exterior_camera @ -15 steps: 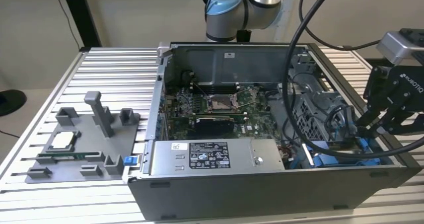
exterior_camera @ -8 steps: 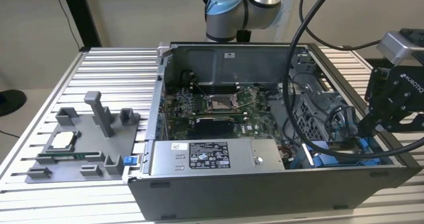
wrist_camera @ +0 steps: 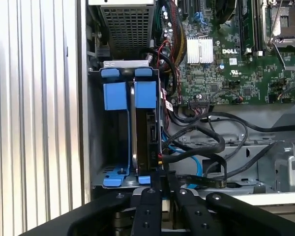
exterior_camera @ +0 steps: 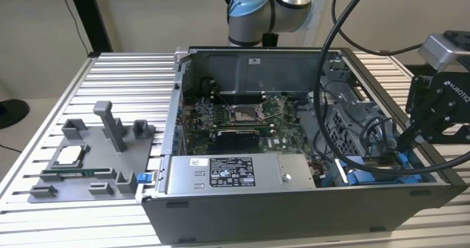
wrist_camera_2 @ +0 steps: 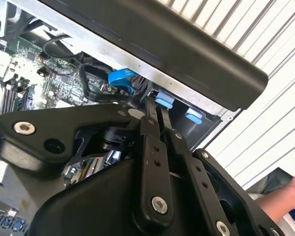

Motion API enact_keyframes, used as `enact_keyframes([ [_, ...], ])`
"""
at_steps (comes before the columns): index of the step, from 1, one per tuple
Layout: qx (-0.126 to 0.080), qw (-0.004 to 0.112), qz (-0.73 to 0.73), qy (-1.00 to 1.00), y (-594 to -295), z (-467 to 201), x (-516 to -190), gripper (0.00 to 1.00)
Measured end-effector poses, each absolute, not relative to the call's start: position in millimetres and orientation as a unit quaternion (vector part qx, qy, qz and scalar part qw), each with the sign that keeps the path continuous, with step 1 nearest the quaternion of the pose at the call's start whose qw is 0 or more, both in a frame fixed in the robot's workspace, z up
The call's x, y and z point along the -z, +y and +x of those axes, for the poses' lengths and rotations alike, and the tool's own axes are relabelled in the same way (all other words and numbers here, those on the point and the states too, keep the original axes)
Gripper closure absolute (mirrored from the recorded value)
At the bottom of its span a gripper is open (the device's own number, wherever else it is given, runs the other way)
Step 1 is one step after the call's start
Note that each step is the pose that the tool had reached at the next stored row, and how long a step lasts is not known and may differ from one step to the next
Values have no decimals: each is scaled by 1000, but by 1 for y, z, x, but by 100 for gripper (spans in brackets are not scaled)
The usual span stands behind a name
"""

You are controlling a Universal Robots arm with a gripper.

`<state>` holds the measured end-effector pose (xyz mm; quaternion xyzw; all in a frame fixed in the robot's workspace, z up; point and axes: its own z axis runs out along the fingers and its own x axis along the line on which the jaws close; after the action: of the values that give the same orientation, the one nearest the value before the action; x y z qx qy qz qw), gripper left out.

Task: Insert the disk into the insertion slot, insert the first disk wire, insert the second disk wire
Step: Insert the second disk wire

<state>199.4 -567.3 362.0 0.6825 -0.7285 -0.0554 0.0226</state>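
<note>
Disk [wrist_camera: 146, 132] sits edge-on inside insertion slot [wrist_camera: 95, 128], just beyond gripper [wrist_camera: 166, 174] tips. Fingers pinched almost together; can't tell if they grip anything.

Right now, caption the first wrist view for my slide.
Gripper close to the disk sitting in the blue-clipped insertion slot.

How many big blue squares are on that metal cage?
2. One blue square is on the side of the grey drive bay nearer the ribbed table; the other blue square is right beside it, nearer the green board. Others may be hidden.
</note>
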Motion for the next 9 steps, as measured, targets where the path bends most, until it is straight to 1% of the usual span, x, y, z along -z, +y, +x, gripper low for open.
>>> enact_keyframes([
  [4,55,23,682,-728,-567,195,-377,100],
  [9,55,22,682,-728,-567,178,-383,100],
])
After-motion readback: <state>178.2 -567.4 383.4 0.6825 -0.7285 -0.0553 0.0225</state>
